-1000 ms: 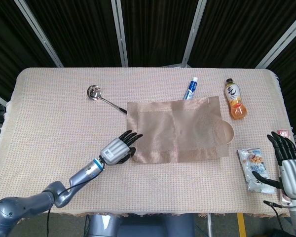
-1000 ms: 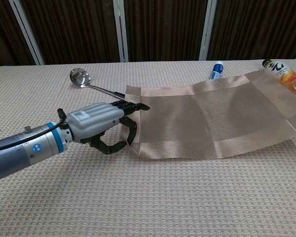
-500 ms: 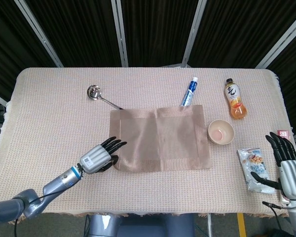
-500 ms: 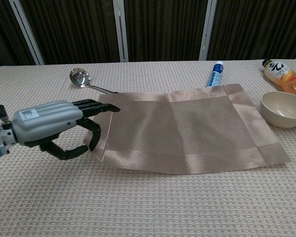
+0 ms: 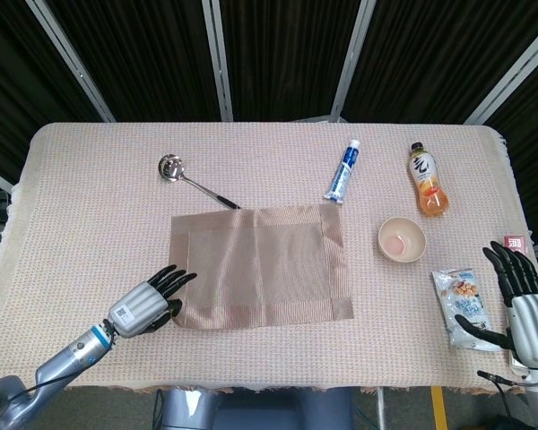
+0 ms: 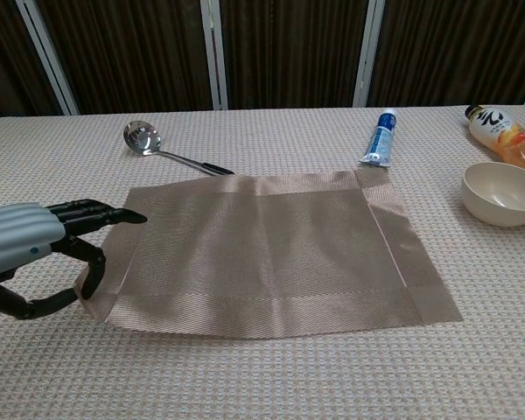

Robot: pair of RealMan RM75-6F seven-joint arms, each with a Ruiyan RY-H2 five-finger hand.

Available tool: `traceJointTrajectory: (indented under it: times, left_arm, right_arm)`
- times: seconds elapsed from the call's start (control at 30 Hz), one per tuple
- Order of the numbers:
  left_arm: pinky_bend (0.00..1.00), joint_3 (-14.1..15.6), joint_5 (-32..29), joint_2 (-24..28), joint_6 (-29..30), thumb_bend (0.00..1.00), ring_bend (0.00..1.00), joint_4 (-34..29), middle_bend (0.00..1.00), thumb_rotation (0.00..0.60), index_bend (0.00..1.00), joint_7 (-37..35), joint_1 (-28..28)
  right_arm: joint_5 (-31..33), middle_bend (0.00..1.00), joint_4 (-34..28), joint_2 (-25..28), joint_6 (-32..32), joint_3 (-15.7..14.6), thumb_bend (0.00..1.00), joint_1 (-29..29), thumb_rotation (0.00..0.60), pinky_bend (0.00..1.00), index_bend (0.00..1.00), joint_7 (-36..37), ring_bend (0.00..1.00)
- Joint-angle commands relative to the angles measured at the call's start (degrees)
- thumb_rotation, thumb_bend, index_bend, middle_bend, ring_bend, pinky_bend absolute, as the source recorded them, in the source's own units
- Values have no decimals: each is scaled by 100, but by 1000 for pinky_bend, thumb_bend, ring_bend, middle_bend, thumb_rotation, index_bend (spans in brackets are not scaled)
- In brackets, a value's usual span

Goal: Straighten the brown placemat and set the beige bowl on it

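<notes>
The left hand [image 5: 146, 305] held the near left corner of the brown placemat [image 5: 260, 264], with one finger on top and the thumb tucked under the edge. The mat lay flat in the middle of the table [image 5: 90, 206], a bit crooked, with a soft ripple across it. The beige bowl [image 5: 401, 239] sat apart on the cloth to the right of the mat, not touching it.

To do this step well, I think the hand should pull slow and low, so the mat slides and does not bunch up. It should turn the corner until the mat's sides run even with the table edge, then let go gently.

The right hand [image 5: 520, 300] waited near the right edge with its fingers spread and nothing in it. It sat beside a snack packet [image 5: 462, 307].

Some things were hard to see. The chest view cut off the back part of the left hand, and did not show the right hand at all. The ladle [image 5: 191, 179] had its handle tip touching or tucked under the mat's far edge; I could not tell which. Something pink lay in the bowl, too small to name
</notes>
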Motion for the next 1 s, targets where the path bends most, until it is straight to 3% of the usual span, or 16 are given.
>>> traceJointTrajectory:
  times: [0.03, 0.4, 0.47, 0.53, 0.63, 0.7, 1.0]
  left_arm:
    - [0, 42, 14, 36, -2, 475, 0, 8, 0, 600, 672, 20, 66]
    - [0, -24, -110, -7, 46, 471, 0, 330, 0, 600, 664, 25, 298]
    - [0, -49, -129, -23, 49, 415, 0, 381, 0, 600, 599, -17, 324]
    - [0, -45, -120, -29, 9, 197, 0, 422, 0, 600, 367, -33, 336]
    - [0, -5, -56, -2, -62, 4, 0, 361, 0, 600, 60, -81, 322]
    - [0, 17, -2, 48, -61, 0, 0, 268, 0, 600, 2, -167, 315]
    - [0, -38, 45, 761, 458, 0, 0, -294, 0, 600, 0, -169, 506]
  right_arm:
    - [-10, 0, -4, 10, 9, -2, 0, -5, 600, 0, 0, 12, 0]
    - [-77, 0, -28, 41, 72, -11, 0, -27, 600, 0, 0, 32, 0]
    - [-81, 0, -31, 42, 71, -12, 0, -26, 600, 0, 0, 32, 0]
    - [-80, 0, -29, 44, 69, -8, 0, -24, 600, 0, 0, 24, 0]
    - [-79, 0, -26, 35, 48, -12, 0, -16, 600, 0, 0, 12, 0]
    - [-84, 0, -26, 31, 41, -15, 0, -14, 600, 0, 0, -4, 0]
    - [-29, 0, 14, 4, -45, -23, 0, 5, 600, 0, 0, -21, 0]
